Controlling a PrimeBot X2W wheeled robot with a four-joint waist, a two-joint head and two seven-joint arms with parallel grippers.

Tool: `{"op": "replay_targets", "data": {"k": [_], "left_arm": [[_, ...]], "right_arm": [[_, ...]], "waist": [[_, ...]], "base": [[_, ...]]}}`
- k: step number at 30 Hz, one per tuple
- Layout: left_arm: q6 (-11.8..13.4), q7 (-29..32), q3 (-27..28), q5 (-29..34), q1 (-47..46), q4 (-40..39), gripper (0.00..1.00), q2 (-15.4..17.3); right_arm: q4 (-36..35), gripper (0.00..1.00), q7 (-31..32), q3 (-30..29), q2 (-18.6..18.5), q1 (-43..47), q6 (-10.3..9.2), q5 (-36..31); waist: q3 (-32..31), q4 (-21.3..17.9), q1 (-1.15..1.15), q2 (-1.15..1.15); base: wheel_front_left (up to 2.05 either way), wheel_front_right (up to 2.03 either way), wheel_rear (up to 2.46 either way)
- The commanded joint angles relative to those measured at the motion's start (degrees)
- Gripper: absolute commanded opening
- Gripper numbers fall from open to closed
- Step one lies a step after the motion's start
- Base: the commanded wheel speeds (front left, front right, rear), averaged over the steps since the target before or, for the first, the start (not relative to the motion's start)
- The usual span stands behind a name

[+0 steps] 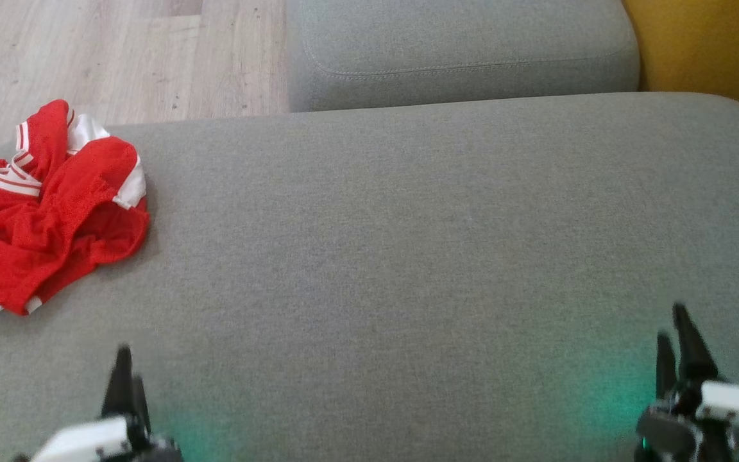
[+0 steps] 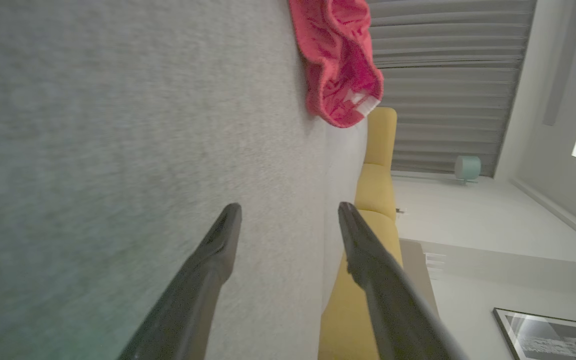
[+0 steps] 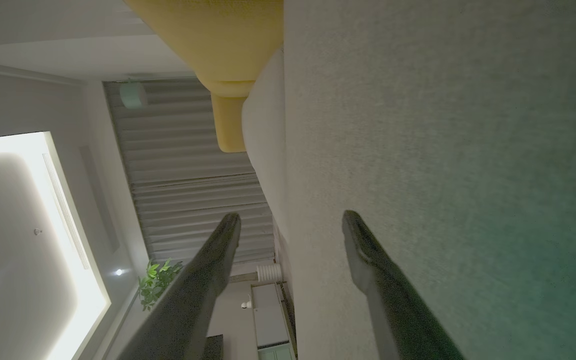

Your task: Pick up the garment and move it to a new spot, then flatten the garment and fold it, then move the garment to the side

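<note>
- The red shirt (image 1: 49,212) with white stripes lies crumpled at the left end of the gray sofa seat (image 1: 408,224).
- The left gripper (image 2: 289,206) is open and empty.
- The right gripper (image 3: 291,214) has its fingers apart, holding nothing.

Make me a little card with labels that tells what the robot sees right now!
garment: red with white trim, crumpled in a heap, not yet picked up
where it lies: far left of the grey cushion
left gripper: open, empty, apart from the garment
right gripper: fingers apart, empty, over bare cushion
behind the cushion: wooden floor
</note>
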Motion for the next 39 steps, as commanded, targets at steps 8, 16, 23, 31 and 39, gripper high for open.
{"op": "replay_targets", "data": {"k": [8,16,23,31,39], "left_arm": [[0.1,-1.3,-1.0,0.5,-0.5,-2.4,1.00,0.1],[0.6,-2.6,-1.7,2.8,0.2,-4.1,1.00,0.1],[1.6,-3.8,-2.2,7.7,0.6,-6.3,1.00,0.1],[2.7,-5.2,-3.4,15.3,1.2,-8.3,1.00,0.2],[3.4,-6.7,-4.8,24.9,1.9,-9.3,1.00,0.2]], "right_arm": [[-2.0,1.00,-1.2,1.0,-0.1,-0.7,0.00,-0.9],[-2.6,1.00,-2.6,1.4,-0.2,-0.3,-0.01,-4.2],[-4.7,1.00,-3.8,1.6,-0.2,-0.1,-0.01,-10.0],[-7.4,1.00,-5.1,2.8,-0.2,0.3,-0.01,-18.4],[-9.0,1.00,-6.6,4.6,-0.3,1.1,-0.01,-26.8]], "waist": [[-0.3,0.0,0.00,0.00],[-0.7,0.0,0.00,0.00],[-0.9,0.0,0.00,0.00],[-1.2,0.0,0.00,0.00],[-1.5,0.0,0.00,0.00]], "base": [[0.00,0.00,0.00],[0.00,0.00,0.00],[0.00,0.00,0.00],[0.00,0.00,0.00],[0.00,0.00,0.00]]}}
